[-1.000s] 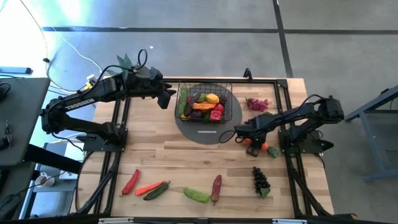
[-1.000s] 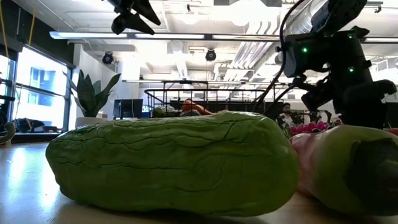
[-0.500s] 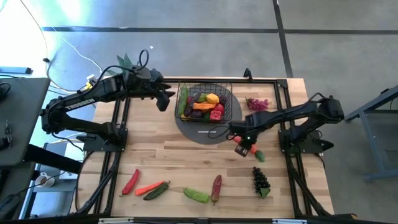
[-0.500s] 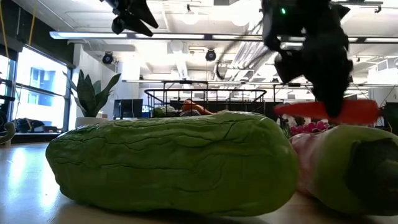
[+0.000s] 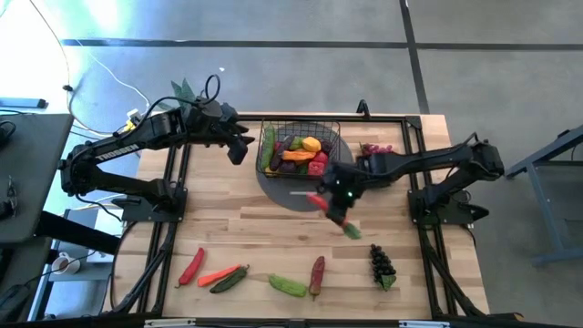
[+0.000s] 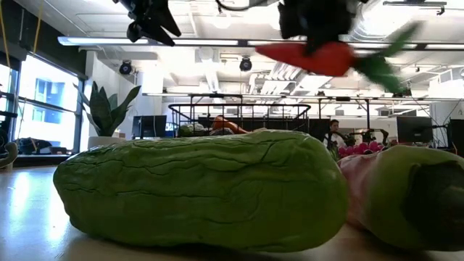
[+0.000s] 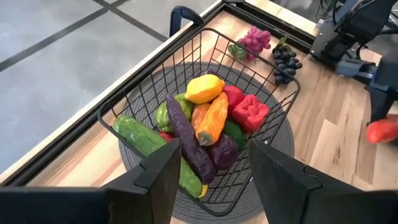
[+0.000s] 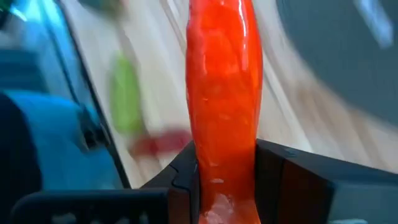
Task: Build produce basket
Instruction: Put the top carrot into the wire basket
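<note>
The black wire basket (image 5: 301,125) stands on a grey round mat (image 5: 278,189) at the table's far middle, filled with several produce pieces (image 7: 211,118). My right gripper (image 5: 333,199) is over the mat's near right edge, shut on a red chilli (image 5: 316,199) with a green stem (image 5: 352,230). The chilli also shows in the low view (image 6: 308,58). My left gripper (image 5: 239,146) hovers open and empty just left of the basket; in its wrist view (image 7: 208,180) it looks down into the basket (image 7: 149,81). My right gripper pinches the red chilli about its middle (image 8: 222,143) between its two fingers (image 8: 283,177). The fingers come from above and lie across it. The chilli is lifted clear of the table, roughly level, with its green stem (image 6: 384,61) toward the table's near right.
Along the near edge lie a red chilli (image 5: 190,266), a carrot (image 5: 215,274), a dark green cucumber (image 5: 230,280), a green gourd (image 5: 288,286), a reddish piece (image 5: 317,273) and dark grapes (image 5: 382,264). Pink grapes (image 5: 376,151) lie right of the basket. A potted plant (image 5: 185,89) stands far left.
My right gripper has risen from the table's right side with the red chilli and gone left toward the basket. The chilli is now lifted clear and hangs over the mat's near right edge.
</note>
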You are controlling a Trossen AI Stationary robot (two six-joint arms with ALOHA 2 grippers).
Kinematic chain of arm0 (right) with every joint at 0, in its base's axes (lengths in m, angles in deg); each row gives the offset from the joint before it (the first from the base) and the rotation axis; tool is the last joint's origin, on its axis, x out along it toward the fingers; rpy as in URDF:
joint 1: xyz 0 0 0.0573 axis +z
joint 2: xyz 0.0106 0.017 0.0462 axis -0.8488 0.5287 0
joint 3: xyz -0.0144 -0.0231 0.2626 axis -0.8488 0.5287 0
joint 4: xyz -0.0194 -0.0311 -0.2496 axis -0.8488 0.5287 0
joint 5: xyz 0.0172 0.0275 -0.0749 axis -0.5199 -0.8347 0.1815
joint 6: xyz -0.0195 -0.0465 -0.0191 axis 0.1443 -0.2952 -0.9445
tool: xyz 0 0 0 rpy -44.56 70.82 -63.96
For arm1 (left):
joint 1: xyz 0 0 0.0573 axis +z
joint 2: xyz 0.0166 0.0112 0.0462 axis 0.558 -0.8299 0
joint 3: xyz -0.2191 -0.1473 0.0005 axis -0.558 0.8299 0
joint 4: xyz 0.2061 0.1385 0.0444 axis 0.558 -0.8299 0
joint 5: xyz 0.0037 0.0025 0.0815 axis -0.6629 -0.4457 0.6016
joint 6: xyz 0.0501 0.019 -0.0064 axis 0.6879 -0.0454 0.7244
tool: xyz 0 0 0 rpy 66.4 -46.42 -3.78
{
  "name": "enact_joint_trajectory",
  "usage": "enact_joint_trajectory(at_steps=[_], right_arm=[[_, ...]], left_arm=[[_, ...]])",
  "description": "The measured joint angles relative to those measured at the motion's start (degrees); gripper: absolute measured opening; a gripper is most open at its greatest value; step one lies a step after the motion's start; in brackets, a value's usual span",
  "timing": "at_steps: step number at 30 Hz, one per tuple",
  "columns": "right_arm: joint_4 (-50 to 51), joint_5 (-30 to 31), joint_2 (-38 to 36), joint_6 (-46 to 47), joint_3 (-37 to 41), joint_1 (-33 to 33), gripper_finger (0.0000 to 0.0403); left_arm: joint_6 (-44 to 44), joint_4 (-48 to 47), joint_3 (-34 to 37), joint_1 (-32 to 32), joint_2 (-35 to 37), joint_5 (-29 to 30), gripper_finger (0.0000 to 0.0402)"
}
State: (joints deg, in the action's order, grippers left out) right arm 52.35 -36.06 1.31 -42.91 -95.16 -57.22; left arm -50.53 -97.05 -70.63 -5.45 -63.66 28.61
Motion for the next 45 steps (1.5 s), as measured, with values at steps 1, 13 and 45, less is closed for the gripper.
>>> enact_joint_trajectory(at_steps=[1, 13, 45], right_arm=[[-2.3, 0.3, 0.0, 0.0, -0.4, -0.4, 0.0073], [-25.6, 9.0, 0.1, 3.0, -0.7, -7.2, 0.0073], [-59.6, 31.3, 16.3, 13.8, -0.8, -14.1, 0.0075]], left_arm=[[-0.4, -0.3, 0.0, 0.0, 0.0, 0.0, 0.0177], [-3.0, -7.9, 0.0, 0.0, 0.0, 0.0, 0.0177], [-3.0, -12.0, 0.0, -0.1, 0.0, -0.5, 0.0177]])
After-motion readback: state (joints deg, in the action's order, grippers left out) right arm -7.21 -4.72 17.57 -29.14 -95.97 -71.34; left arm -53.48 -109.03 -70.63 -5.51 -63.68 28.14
